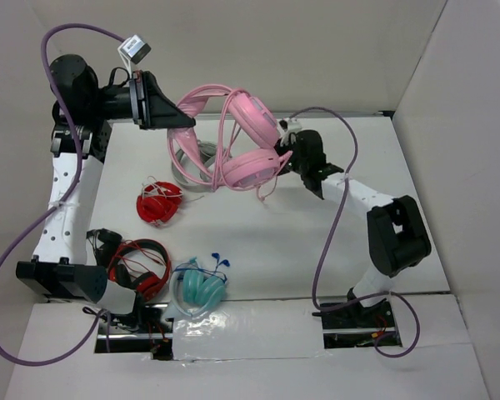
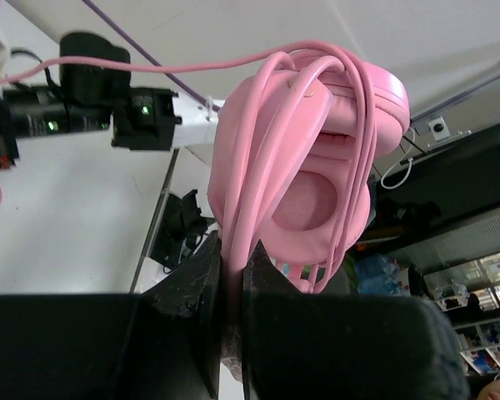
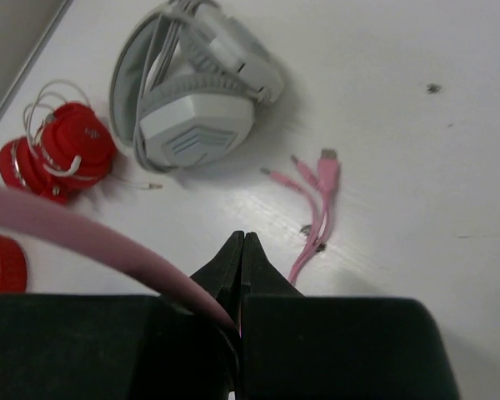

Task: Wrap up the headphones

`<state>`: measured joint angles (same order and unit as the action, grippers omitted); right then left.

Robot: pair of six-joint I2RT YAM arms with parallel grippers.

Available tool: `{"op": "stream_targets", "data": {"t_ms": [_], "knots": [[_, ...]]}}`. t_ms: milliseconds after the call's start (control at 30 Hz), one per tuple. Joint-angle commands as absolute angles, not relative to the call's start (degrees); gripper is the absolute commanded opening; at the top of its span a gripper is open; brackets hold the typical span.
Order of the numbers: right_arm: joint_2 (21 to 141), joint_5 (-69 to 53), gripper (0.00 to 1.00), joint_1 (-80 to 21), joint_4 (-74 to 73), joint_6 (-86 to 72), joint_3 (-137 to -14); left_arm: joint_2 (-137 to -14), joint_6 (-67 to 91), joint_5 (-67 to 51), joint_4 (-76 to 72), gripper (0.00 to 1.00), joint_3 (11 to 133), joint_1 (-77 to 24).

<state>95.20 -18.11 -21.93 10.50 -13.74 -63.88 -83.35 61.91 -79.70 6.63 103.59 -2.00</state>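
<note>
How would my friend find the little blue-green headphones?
Start on the table, at its near left edge. Two headphones lie there side by side; the blue-green headphones are the right-hand pair, beside the red-and-black headphones. Nothing else is that colour.

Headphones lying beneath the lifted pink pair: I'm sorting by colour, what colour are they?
Light grey headphones, clearest in the right wrist view.

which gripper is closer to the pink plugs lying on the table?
Right. The right gripper hangs above and close to the plugs, jaws shut on the cable. The left gripper is farther off, clamped on the other side of the headphones.
</note>
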Motion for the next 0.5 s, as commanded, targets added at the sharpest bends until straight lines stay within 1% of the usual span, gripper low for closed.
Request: {"op": "stream_targets", "data": {"t_ms": [0, 67, 100, 133, 167, 200, 233, 267, 367, 467], "knots": [[93.1, -19.7, 0.00, -27.9, 11.8, -10.6, -60.8, -81.7, 64.4, -78.8, 4.2, 0.00, 106.1, -1.7], [91.2, -18.1, 0.00, -31.7, 12.8, -10.8, -55.7, -81.6, 62.3, -74.0, 6.5, 0.00, 107.3, -1.7], [90.5, -19.3, 0.00, -32.5, 15.4, -11.2, -53.7, -81.4, 61.2, -71.3, 11.0, 0.00, 109.1, -1.7], [89.9, -20.5, 0.00, -34.1, 16.9, -13.2, -51.6, -81.1, 59.3, -68.4, 12.6, 0.00, 109.7, -1.6], [88.4, -22.1, 0.00, -35.1, 18.0, -13.7, -47.8, -80.9, 58.5, -62.2, 13.8, 0.00, 110.0, -1.6], [87.6, -22.1, 0.00, -36.2, 18.8, -13.9, -46.4, -80.1, 57.7, -59.5, 16.1, 0.00, 110.0, -1.4], [86.8, -21.3, 0.00, -37.7, 18.8, -14.0, -45.0, -79.6, 56.7, -57.2, 16.6, 0.00, 109.6, -1.2], [85.0, -18.7, 0.00, -40.8, 18.4, -13.5, -42.9, -79.1, 56.5, -51.7, 17.3, 0.00, 108.5, -1.1], [80.4, -15.5, 0.00, -45.5, 14.8, -12.3, -40.4, -77.1, 56.9, -43.4, 17.9, 0.00, 105.1, -1.1], [74.2, -16.0, 0.00, -49.2, 13.1, -11.5, -38.0, -78.7, 55.2, -36.9, 21.5, 0.00, 106.7, -2.4]]}}
